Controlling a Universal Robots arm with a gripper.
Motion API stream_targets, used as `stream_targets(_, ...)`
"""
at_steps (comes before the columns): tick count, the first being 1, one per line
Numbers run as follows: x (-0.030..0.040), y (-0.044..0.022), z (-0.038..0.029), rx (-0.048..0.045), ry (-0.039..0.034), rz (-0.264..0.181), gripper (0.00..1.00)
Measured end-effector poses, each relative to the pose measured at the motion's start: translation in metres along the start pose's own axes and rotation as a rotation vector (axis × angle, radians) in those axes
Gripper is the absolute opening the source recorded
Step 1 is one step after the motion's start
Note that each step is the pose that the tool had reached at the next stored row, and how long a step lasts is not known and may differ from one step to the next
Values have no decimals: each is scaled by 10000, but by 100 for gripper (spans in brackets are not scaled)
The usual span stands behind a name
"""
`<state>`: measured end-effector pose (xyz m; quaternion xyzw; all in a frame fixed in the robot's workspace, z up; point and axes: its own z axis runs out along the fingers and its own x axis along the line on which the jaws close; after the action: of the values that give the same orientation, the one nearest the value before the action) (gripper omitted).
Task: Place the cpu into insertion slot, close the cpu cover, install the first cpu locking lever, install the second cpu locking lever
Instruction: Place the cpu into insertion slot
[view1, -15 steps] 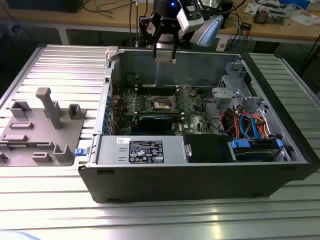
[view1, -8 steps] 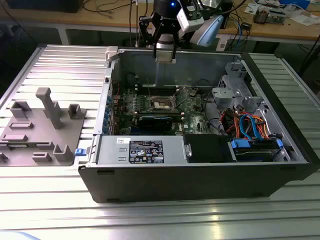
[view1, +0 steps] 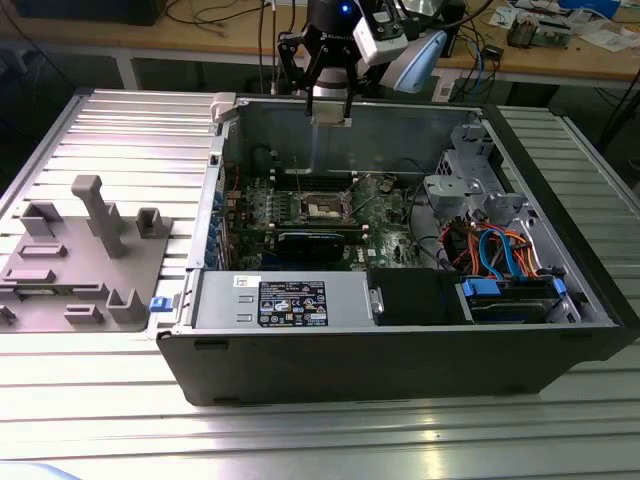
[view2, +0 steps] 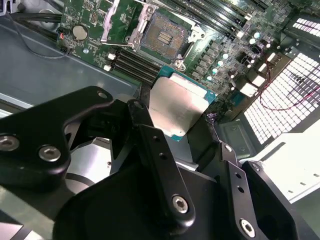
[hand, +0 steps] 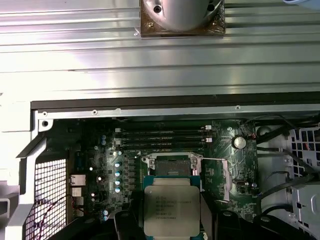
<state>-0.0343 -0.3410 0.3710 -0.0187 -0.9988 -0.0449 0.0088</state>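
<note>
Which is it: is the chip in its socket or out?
Out. The cpu is clamped in the gripper, clear of the circuit board; the insertion slot shows a bare dark centre.

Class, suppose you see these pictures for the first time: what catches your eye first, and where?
The small flat square cpu with a silver-grey metal top stands out, clamped between the black fingers of the gripper. Below, on the green circuit board, sits the square insertion slot with a dark centre, unfilled. In the exterior view, the big black open computer case dominates the ribbed metal table.
</note>
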Motion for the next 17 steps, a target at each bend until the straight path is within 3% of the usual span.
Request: stream_targets(17,0,0,2,-15,-74,830,54)
